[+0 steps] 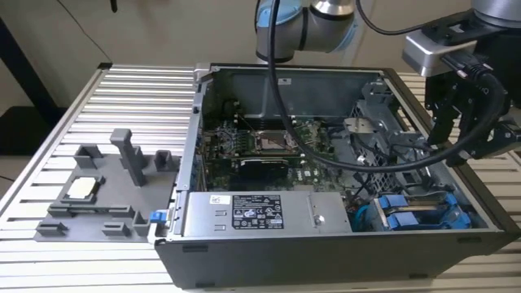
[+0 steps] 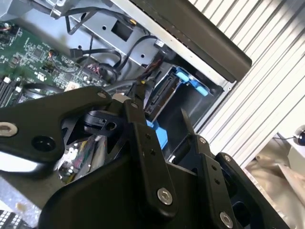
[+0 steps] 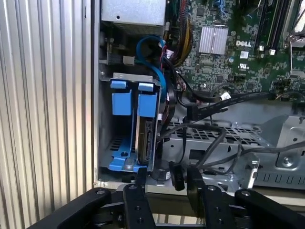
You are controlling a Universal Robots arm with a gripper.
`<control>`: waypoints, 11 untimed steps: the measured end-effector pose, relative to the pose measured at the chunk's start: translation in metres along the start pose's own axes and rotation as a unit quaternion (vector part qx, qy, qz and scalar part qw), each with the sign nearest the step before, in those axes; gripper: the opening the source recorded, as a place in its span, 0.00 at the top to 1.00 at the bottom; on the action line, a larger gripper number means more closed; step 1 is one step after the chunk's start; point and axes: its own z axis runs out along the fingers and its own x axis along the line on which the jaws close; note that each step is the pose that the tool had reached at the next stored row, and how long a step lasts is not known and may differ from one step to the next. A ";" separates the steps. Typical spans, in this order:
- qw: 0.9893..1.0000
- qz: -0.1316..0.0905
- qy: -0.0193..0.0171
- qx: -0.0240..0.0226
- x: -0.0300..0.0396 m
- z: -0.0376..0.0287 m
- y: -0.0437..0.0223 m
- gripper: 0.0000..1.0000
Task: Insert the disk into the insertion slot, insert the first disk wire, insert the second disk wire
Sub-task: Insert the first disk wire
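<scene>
The disk (image 1: 411, 215) in its bright blue frame stands on edge inside the insertion slot (image 3: 106, 143), a metal drive cage at the case's front corner on the exterior view's right. Its grey edge (image 3: 144, 140) and blue end tabs face me in the first wrist view, and it appears again as the disk (image 2: 164, 93) in the second wrist view. My gripper (image 1: 442, 135) hangs above that corner, clear of the disk. The gripper (image 3: 167, 174) (image 2: 157, 114) is open, nothing held. Black disk wires (image 3: 205, 109) with loose connectors lie beside the cage.
The open computer case (image 1: 326, 256) lies on a slatted metal table (image 1: 130, 91). A second blue frame (image 3: 121, 102) sits in the neighbouring bay. A blue cable (image 3: 155, 52) loops by the power supply (image 1: 260, 213). A grey fixture (image 1: 106, 189) stands at the exterior view's left.
</scene>
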 end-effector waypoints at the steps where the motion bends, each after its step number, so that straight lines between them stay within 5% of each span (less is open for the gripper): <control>1: 1.000 0.000 0.001 0.003 -0.0004 0.0009 0.0003 0.53; 11: 1.000 -0.002 0.009 0.013 -0.0052 0.0071 0.0067 0.53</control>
